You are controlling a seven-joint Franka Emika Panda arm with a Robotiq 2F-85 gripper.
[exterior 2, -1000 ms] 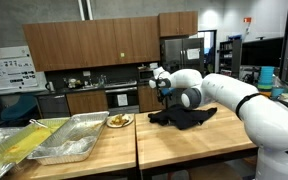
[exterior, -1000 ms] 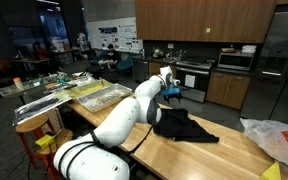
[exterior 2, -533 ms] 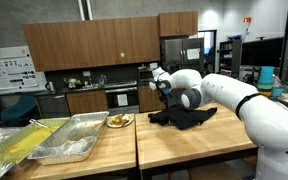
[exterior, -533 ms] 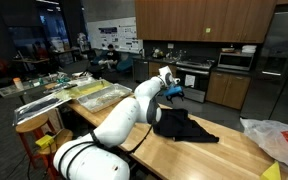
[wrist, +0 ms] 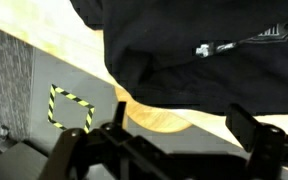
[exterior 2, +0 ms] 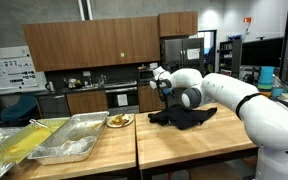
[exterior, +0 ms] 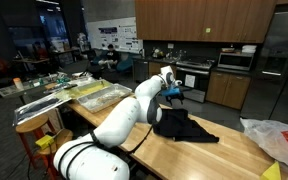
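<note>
Hand [wrist: 179, 150] spread, empty, above black garment [wrist: 204, 50]. Metal tray [exterior 2: 32, 123] holds yellow stuff; small plate [exterior 2: 119, 125] holds food.

You have two foil trays [exterior 2: 72, 138] lying side by side on the counter [exterior 2: 189, 142], with a small plate of food [exterior 2: 119, 121] just beside them. A crumpled white plastic bag [exterior: 272, 137] sits near a counter corner. Wooden cabinets [exterior 2: 89, 45] hang above an oven [exterior 2: 121, 98], and a yellow-and-black tape square [wrist: 71, 108] marks the floor.

Crumpled black garment [exterior 2: 184, 117] on the wooden table [exterior 2: 199, 142]
</note>
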